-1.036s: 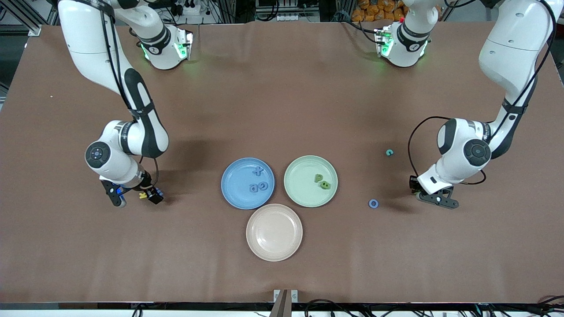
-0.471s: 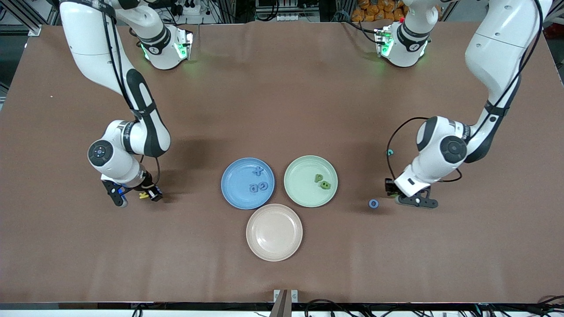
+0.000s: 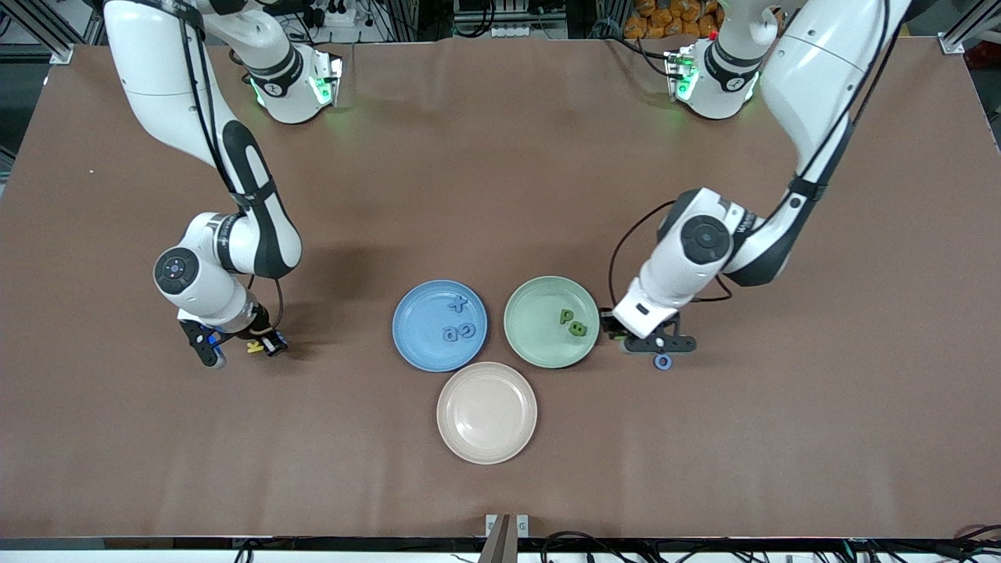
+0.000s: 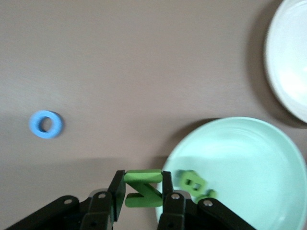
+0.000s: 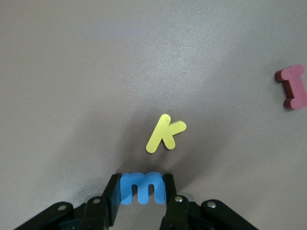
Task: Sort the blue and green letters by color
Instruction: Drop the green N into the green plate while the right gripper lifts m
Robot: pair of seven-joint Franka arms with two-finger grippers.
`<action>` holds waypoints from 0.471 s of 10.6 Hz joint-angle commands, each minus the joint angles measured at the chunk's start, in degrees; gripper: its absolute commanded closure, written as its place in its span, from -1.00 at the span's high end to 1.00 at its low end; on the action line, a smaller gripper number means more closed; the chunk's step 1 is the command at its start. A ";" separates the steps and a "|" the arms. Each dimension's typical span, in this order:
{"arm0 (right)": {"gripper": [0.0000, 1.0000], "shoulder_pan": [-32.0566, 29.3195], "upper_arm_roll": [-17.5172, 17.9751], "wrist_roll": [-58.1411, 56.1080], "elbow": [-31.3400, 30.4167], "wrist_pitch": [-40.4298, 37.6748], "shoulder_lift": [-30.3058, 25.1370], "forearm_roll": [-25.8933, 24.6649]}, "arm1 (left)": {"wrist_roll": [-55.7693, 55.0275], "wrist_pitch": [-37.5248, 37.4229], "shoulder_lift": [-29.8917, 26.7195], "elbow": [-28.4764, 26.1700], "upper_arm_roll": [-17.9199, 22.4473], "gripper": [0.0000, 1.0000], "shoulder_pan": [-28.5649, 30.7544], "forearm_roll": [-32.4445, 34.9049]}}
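Note:
My left gripper [image 3: 605, 325] is shut on a green letter Z [image 4: 142, 188] and holds it over the rim of the green plate [image 3: 532, 328], at the side toward the left arm's end. Two green letters [image 3: 572, 322] lie on that plate. A blue ring letter O [image 3: 663, 361] lies on the table just beside the left gripper. Three blue letters [image 3: 458, 327] lie on the blue plate [image 3: 418, 332]. My right gripper [image 3: 238, 344] is shut on a blue letter m [image 5: 141, 187], low over the table toward the right arm's end.
A yellow letter K [image 5: 165, 132] lies on the table right by the right gripper, and a red letter [image 5: 292, 87] lies a little farther from it. A white plate [image 3: 486, 412] sits nearer the front camera than the two other plates.
My left arm has swung from the left arm's end of the table, past the blue ring, to the green plate's rim. The right gripper has barely moved.

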 commanded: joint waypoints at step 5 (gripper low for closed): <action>-0.45 2.67 4.27 -5.42 7.15 -8.98 -4.82 -2.48 | -11.50 -0.48 6.09 5.25 1.92 -1.00 -7.03 1.32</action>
